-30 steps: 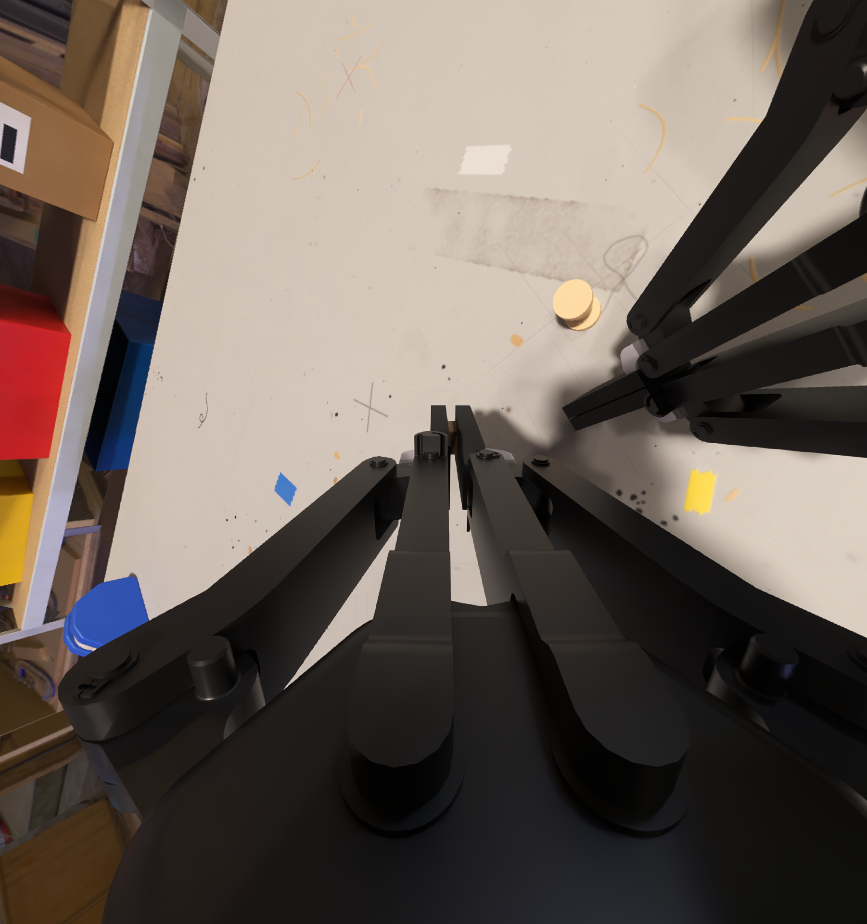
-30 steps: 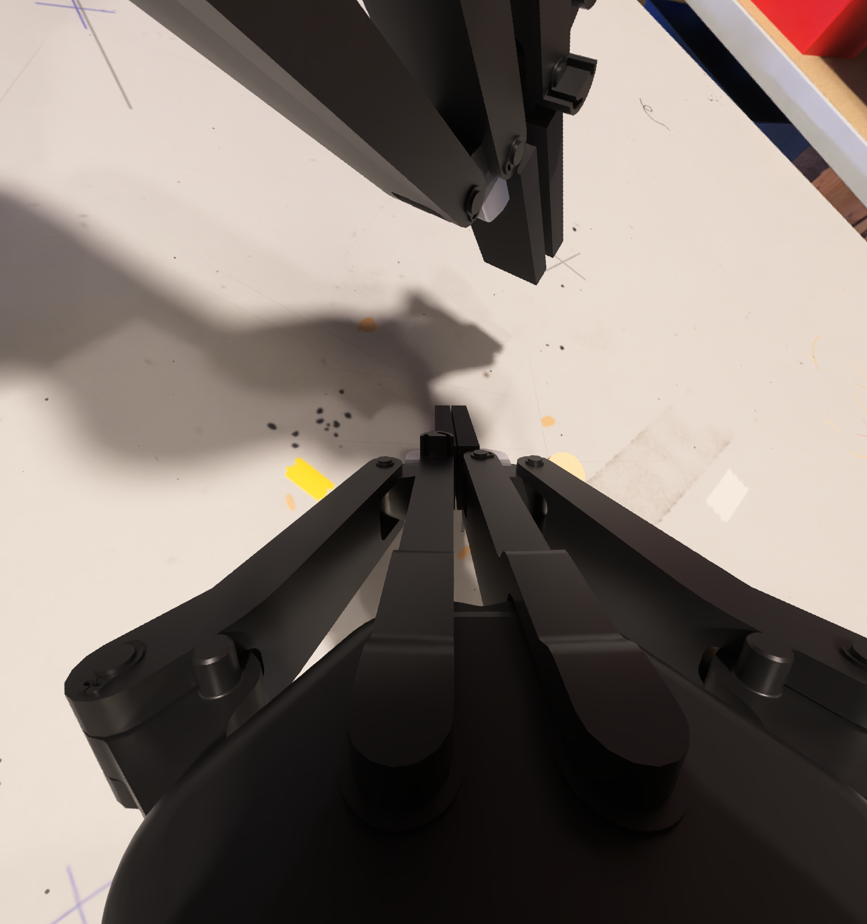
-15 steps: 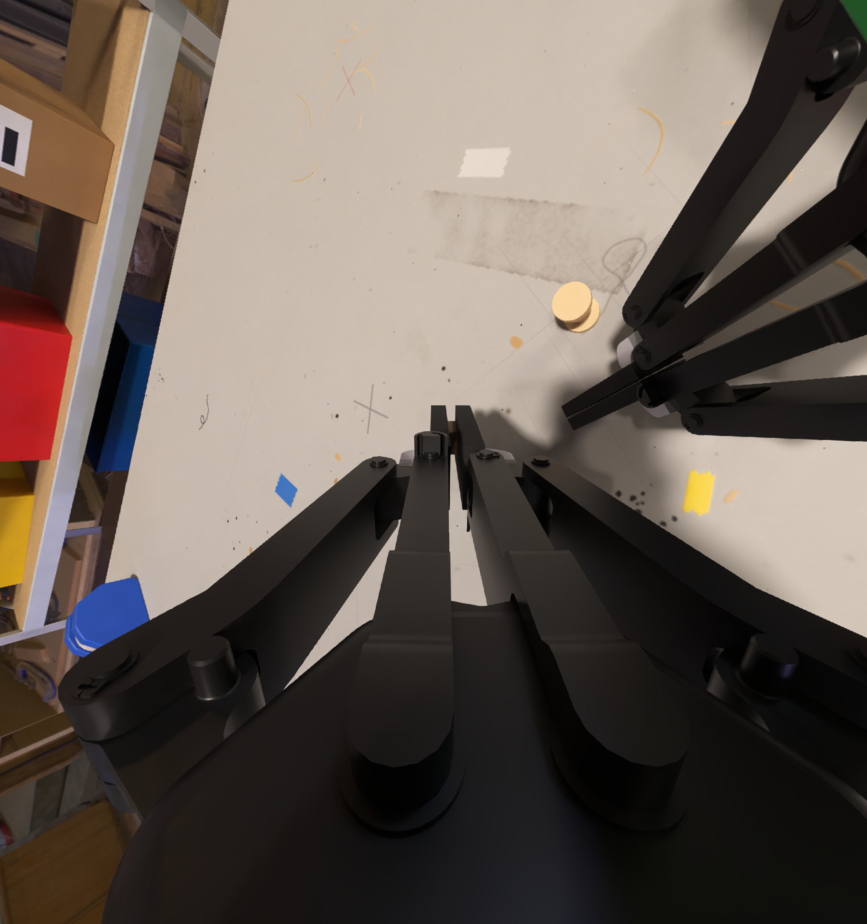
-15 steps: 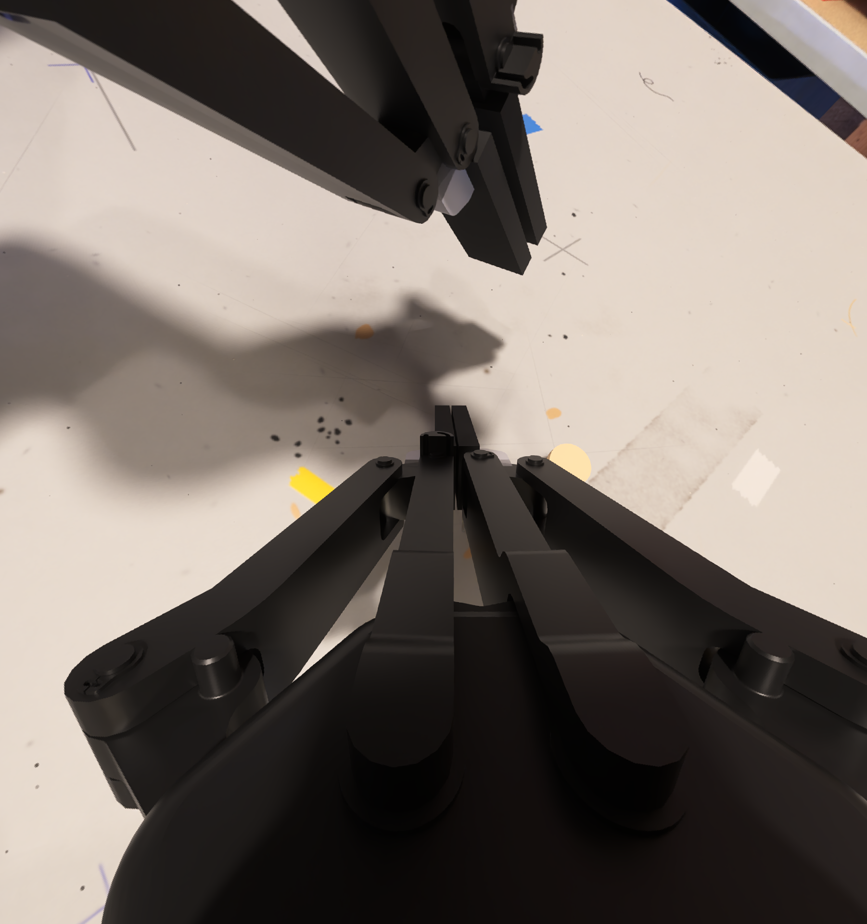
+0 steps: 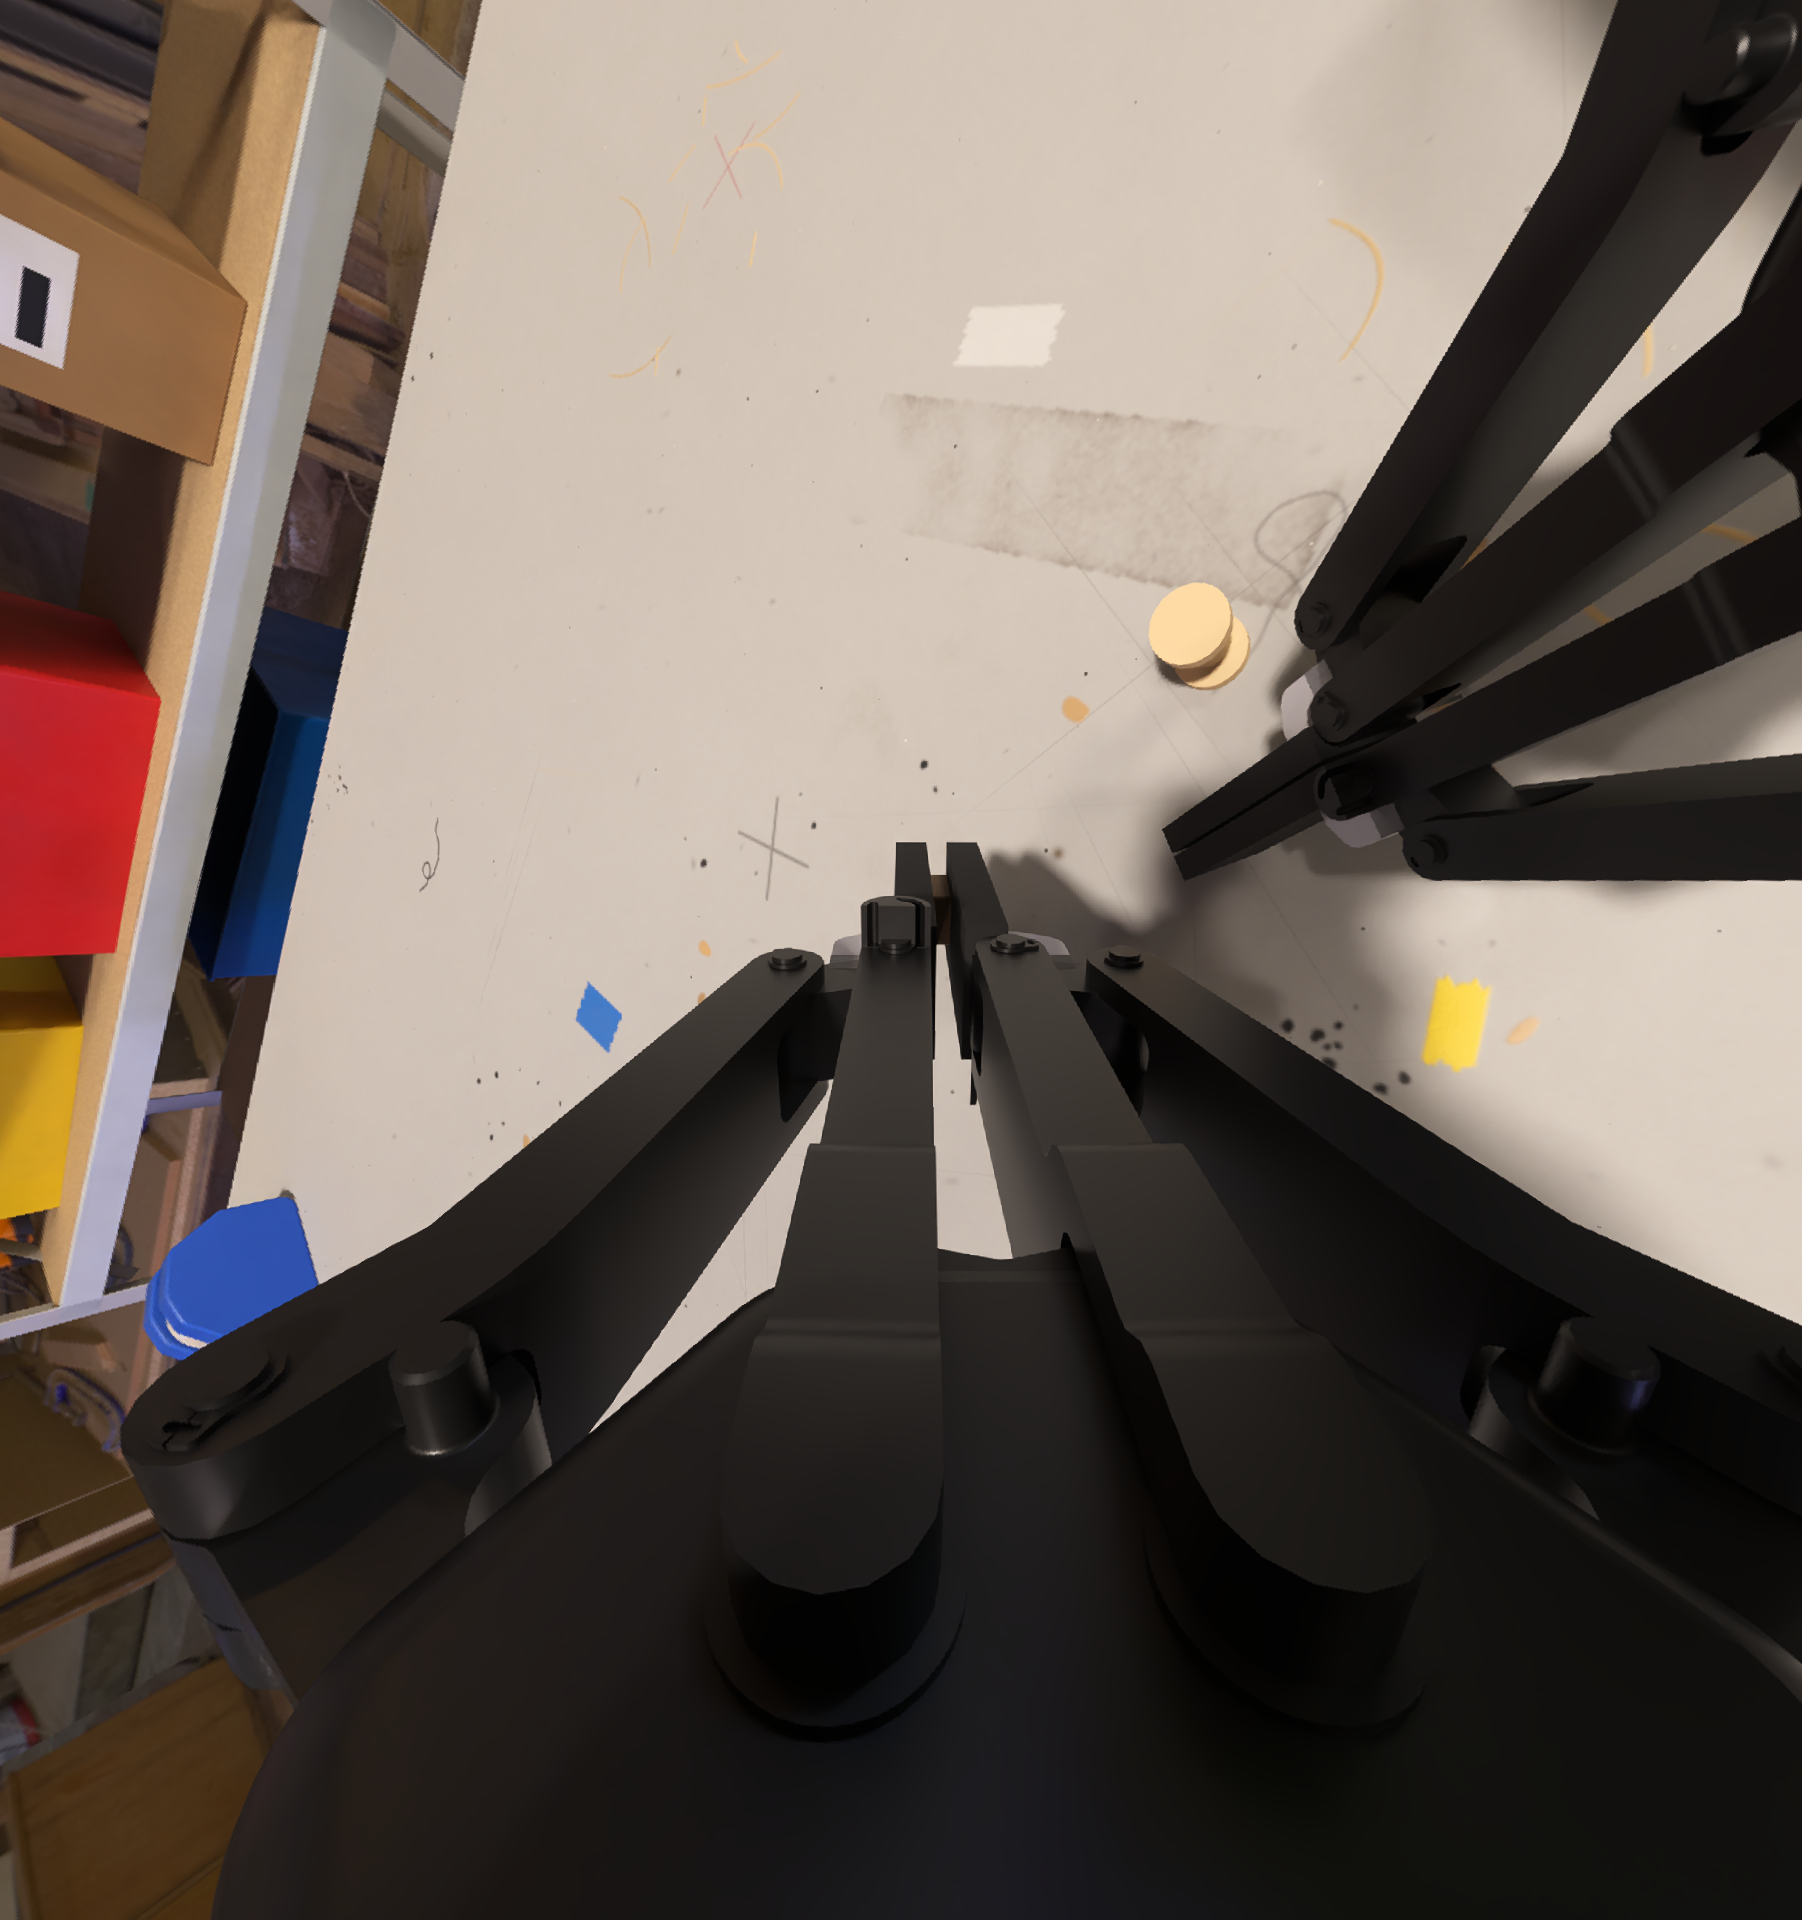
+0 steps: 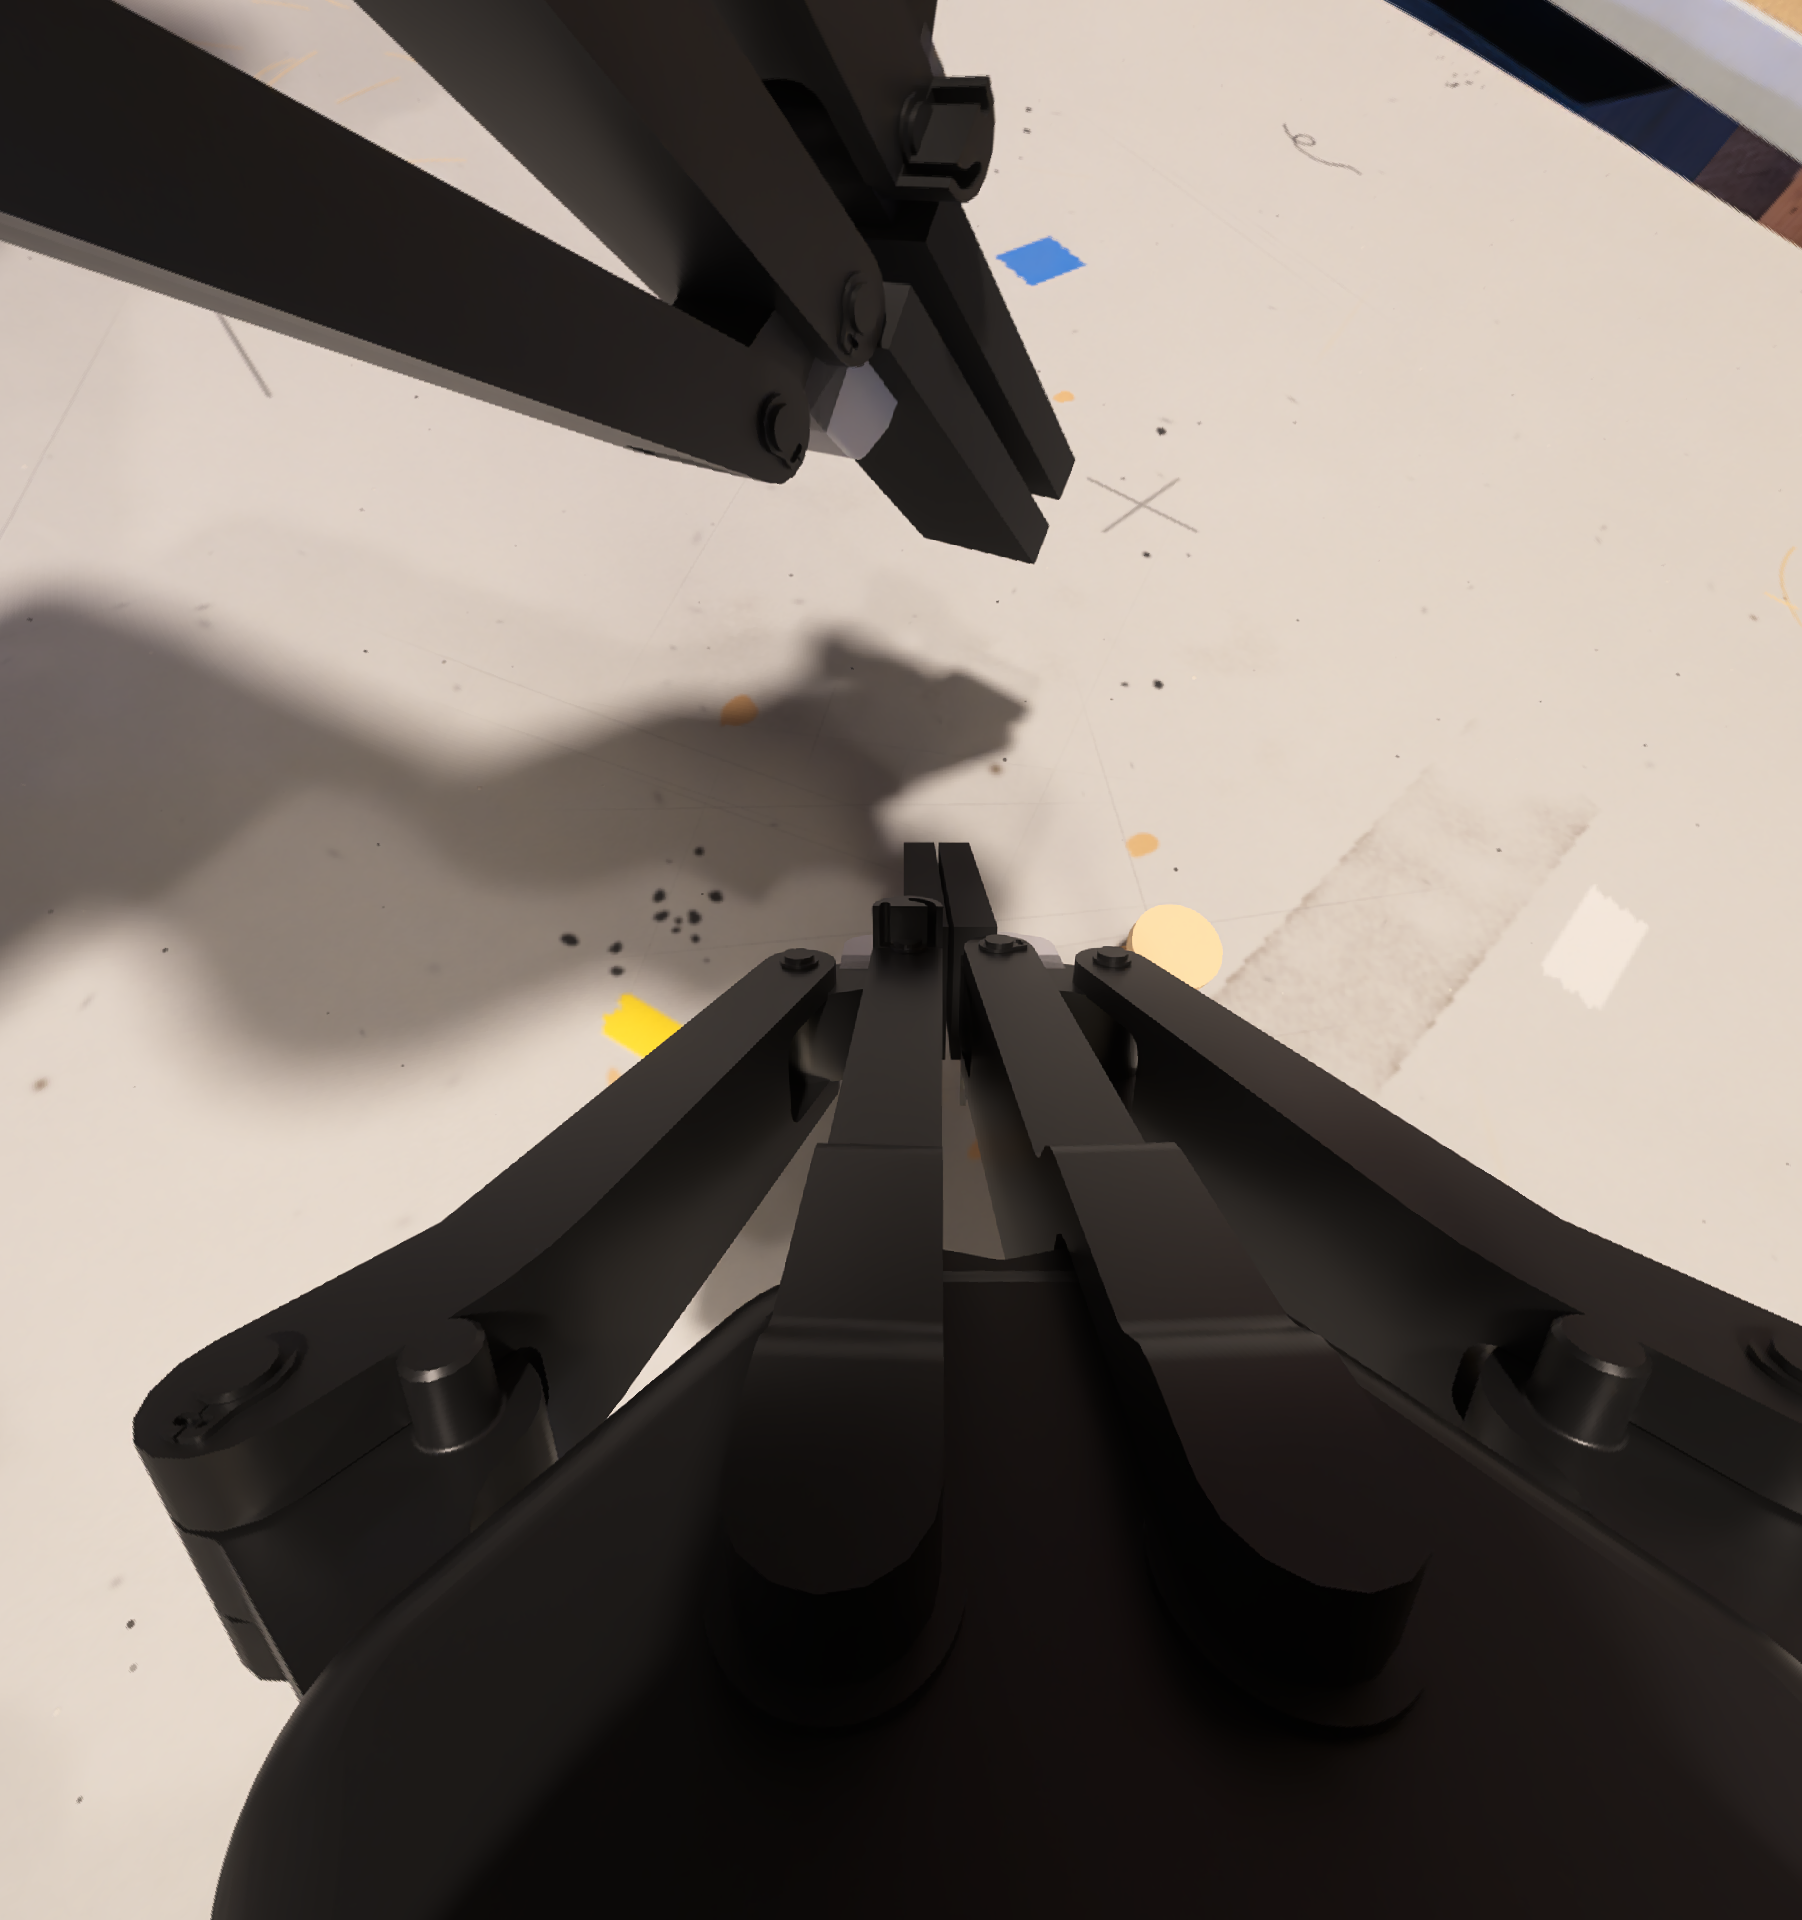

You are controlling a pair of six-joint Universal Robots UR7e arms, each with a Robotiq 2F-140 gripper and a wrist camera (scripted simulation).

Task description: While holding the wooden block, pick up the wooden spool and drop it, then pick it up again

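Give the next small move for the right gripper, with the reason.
Probably open the right gripper and shift it over the wooden spool. Its jaws are shut and empty, the spool stands free on the table, and the left gripper holds the wooden block.

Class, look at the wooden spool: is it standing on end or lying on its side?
Standing on end. The wooden spool shows one round flange facing up, the other beneath it on the table.
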